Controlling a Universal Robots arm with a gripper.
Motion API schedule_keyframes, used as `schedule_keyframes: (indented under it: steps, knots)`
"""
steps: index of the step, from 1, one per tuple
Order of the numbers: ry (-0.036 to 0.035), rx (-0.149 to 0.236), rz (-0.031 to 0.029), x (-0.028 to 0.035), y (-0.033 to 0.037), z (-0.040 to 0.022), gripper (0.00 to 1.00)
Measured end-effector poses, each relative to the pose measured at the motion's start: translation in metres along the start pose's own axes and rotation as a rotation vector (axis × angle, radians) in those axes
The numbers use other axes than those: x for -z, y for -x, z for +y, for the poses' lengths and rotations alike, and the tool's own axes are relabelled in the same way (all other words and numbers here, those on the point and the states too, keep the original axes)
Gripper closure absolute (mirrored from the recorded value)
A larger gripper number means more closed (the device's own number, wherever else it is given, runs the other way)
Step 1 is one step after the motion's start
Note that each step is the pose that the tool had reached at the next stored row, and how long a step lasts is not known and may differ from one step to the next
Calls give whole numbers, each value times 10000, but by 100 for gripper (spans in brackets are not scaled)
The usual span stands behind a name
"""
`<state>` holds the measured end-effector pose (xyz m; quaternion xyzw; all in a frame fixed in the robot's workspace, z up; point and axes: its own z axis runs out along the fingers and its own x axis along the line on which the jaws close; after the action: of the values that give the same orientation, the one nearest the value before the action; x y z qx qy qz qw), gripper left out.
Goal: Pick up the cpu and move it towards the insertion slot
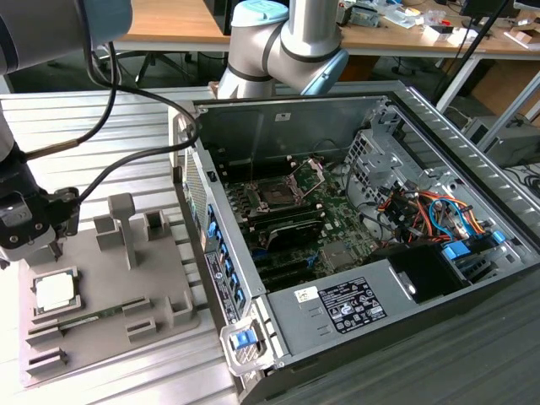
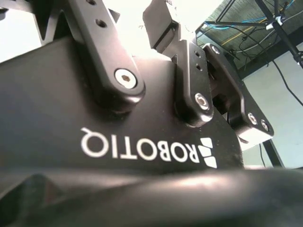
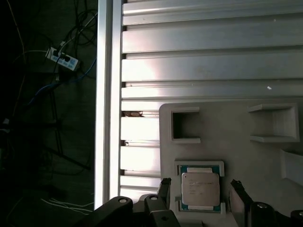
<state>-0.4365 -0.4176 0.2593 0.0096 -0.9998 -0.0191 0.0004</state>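
Note:
The cpu (image 1: 55, 291), a thin square chip with a pale metal top, lies in a framed pocket on the grey fixture plate (image 1: 110, 337) at the exterior view's left. My gripper (image 1: 42, 249) hangs just above it. In the first wrist view the gripper (image 3: 200, 188) is open, and one of its dark fingers (image 3: 164, 189) stands on each side of the cpu (image 3: 200, 190), apart from its edges. The insertion slot (image 1: 274, 196) sits on the motherboard inside the open computer case, with its metal retaining plate (image 1: 310, 173) hinged up.
Raised grey blocks (image 1: 122, 224) stand on the fixture plate between the cpu and the case. The case's side wall (image 1: 202, 236) rises beside the plate. Cables (image 1: 422, 207) and a drive cage crowd the case's far side. The slatted table's edge (image 3: 106, 94) runs close to the fixture.

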Motion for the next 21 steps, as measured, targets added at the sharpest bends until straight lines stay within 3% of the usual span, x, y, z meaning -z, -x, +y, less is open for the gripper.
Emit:
schedule_keyframes:
  steps: [21]
  knots:
    - [0, 1, -1, -45, -2, -19, 40]
